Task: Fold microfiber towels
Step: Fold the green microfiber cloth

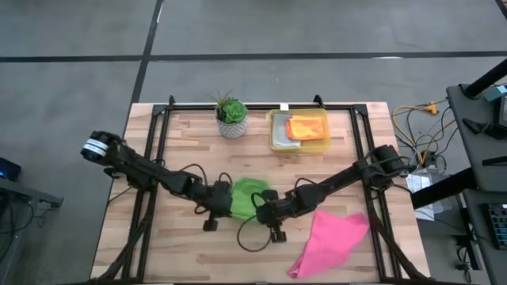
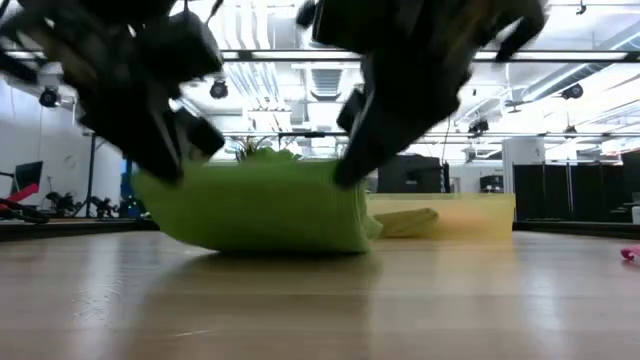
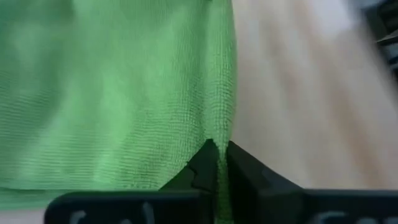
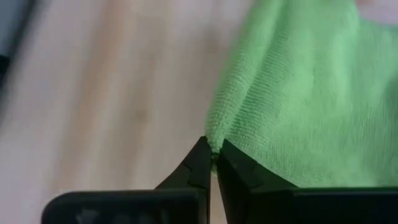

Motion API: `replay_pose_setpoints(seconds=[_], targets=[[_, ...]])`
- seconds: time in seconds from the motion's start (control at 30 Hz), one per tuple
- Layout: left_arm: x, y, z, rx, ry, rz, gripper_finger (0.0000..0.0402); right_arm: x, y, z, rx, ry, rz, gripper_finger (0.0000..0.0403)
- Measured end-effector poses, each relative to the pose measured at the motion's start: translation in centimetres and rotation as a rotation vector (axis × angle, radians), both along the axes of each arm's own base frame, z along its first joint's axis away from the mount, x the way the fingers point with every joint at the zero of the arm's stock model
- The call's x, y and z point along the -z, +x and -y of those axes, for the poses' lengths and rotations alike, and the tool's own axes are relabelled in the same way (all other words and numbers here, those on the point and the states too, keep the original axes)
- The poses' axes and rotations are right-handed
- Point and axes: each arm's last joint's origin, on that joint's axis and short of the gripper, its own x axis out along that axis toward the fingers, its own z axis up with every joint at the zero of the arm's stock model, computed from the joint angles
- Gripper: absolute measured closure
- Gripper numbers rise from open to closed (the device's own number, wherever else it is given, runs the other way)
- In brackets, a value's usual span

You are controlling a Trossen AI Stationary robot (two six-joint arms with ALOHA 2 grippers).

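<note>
Table (image 1: 190,245) of pale wood planks fills the scene, both dark arms reaching in to its middle. The pink towel (image 1: 333,241) lies spread near the front right corner. The green towel (image 1: 245,196) sits bunched at the centre, held up between the arms and sagging to the wood. The left gripper (image 3: 219,163) pinches one edge with fingers clamped together, and the right gripper (image 4: 213,160) nips another corner likewise. At the back, the yellow bin (image 1: 277,136) holds the orange towel (image 1: 304,127), beside a small potted plant (image 1: 231,117).
</note>
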Motion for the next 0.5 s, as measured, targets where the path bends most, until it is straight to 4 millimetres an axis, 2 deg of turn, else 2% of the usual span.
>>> replay_pose_setpoints(seconds=[0.17,0.23,0.33,0.5], targets=[[-3.0,-0.8,0.3,0.126,-0.147,0.101,0.0399,-2.6,-0.5,-1.3,-0.071,0.076,0.056,0.0393],[-3.8,-1.0,0.2,0.138,-0.165,0.140,0.0400,-3.1,-0.5,-1.6,-0.069,0.092,0.060,0.0393],[-4.1,-1.2,0.0,0.093,-0.131,0.162,0.0401,-3.2,-0.5,-1.5,-0.037,0.114,0.051,0.0393],[-3.6,-1.4,-0.4,0.017,-0.064,0.167,0.0401,-2.8,-0.1,-0.1,0.076,0.151,0.011,0.0394]])
